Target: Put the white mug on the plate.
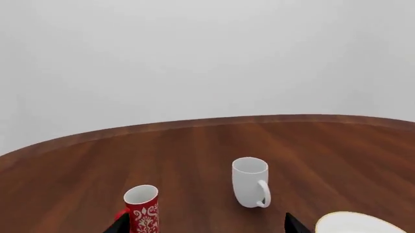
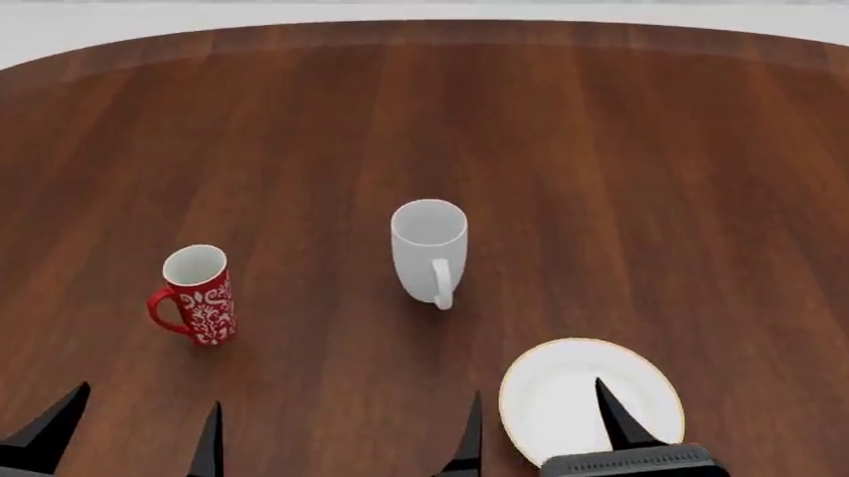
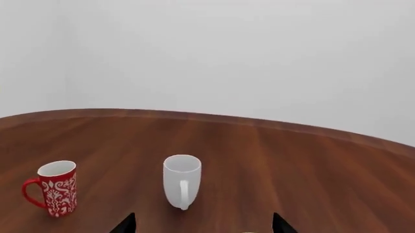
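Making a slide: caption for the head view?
White mug upright between red mug and plate; both grippers open, empty.

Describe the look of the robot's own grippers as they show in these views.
Little of them shows. The left gripper and the right gripper each show two black, pointed, wedge-shaped fingers that taper to sharp tips. Behind the right one sits a dark, ribbed block. No cables, markings or arm links are visible. Both wrist views show only black finger tips.
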